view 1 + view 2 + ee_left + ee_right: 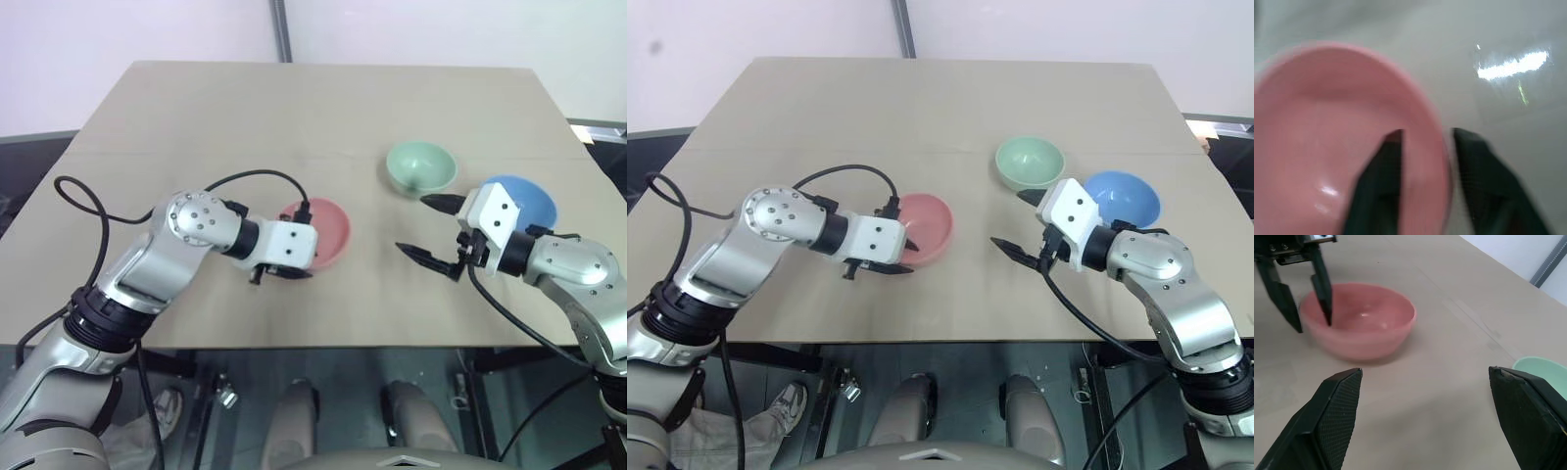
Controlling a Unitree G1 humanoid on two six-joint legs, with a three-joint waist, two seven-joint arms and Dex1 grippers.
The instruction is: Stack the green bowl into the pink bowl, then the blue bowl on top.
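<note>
The pink bowl (328, 230) stands near the table's middle. My left gripper (282, 274) is open at its near-left rim. In the left wrist view one finger (1383, 166) is inside the bowl (1317, 122) and the other just outside the rim. The green bowl (421, 166) sits empty further back and to the right. Right of it is the blue bowl (529, 196), partly hidden behind my right wrist. My right gripper (419, 225) is wide open and empty, hovering between the pink bowl and the other two. The right wrist view shows the pink bowl (1366, 318) ahead and the green bowl's rim (1542, 372) to the side.
All three bowls rest on a beige table (245, 117), whose front edge runs just below both arms. A grey post (282, 29) rises behind the far edge. A black cable (245, 178) loops over my left arm.
</note>
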